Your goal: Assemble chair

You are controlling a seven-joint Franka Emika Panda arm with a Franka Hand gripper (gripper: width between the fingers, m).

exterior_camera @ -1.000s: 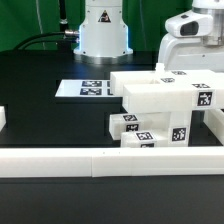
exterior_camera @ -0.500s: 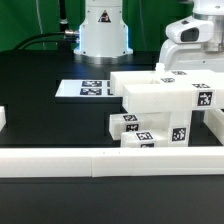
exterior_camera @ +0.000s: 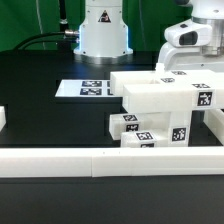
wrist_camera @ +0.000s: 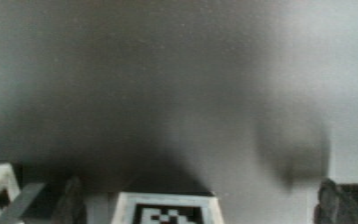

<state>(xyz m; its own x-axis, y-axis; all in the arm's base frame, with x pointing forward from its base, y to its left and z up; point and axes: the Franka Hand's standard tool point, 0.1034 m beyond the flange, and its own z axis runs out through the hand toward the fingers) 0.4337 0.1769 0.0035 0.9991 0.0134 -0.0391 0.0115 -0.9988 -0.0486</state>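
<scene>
The chair (exterior_camera: 160,110) is shown as stacked white tagged slabs just beside the marker board (exterior_camera: 88,88).
The stack is set on the exterior view's right of the marker board, on the black table (exterior_camera: 40,115). The gripper (wrist_camera: 208,198) is held farther to that side, behind the stack. Its fingers (wrist_camera: 62,200) are spread wide and nothing is clamped. A tagged white piece (wrist_camera: 167,210) is seen between them, untouched.

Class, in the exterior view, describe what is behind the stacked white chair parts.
Behind the chair parts hangs the claw, its fingertips hidden by the top slab. The marker board lies behind toward the exterior view's left. The table straight behind the stack is bare.
</scene>
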